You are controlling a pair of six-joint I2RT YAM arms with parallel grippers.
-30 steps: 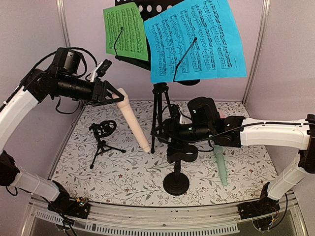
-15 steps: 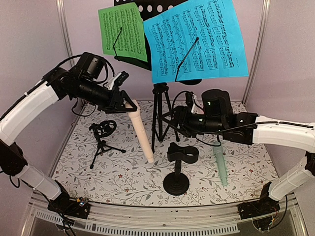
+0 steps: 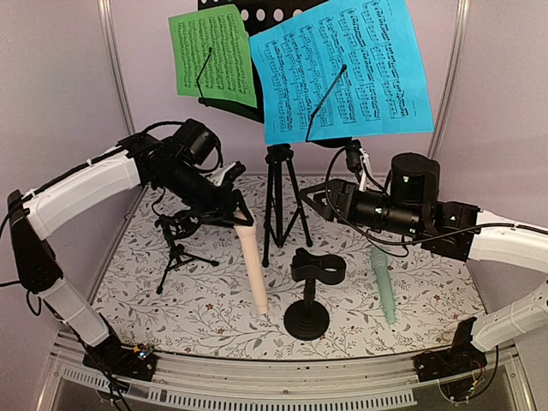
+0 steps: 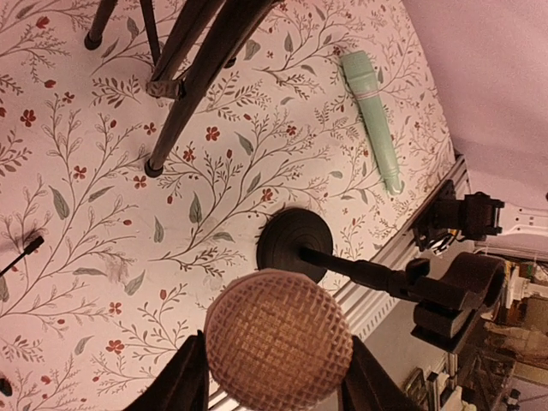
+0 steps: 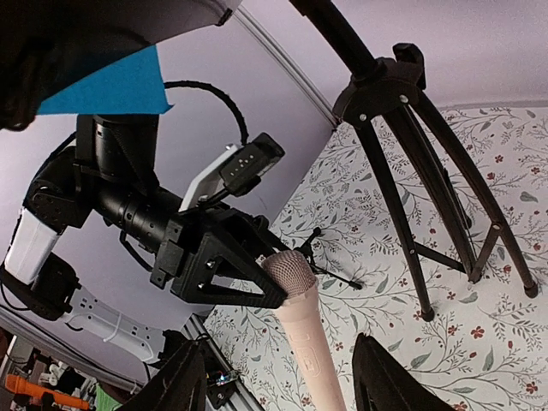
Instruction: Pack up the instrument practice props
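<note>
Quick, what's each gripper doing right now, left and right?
Left gripper: closed on the beige microphone, near its head.
Right gripper: open, holding nothing.

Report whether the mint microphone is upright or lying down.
Lying down: the mint microphone rests lengthwise on the floral mat, with no gripper on it.

The surface [image 3: 428, 300], white with a print of leafy sprigs and small red flowers, fills the lower half of the top view. The black music stand [image 3: 278, 205] has its three legs planted at centre back. To its left stands a small tripod mic holder [image 3: 178, 244]. Just in front of the stand, at lower centre, a round-based mic holder [image 3: 310, 291] stands upright. A mint microphone [image 3: 384, 287] lies flat at the right.
</note>
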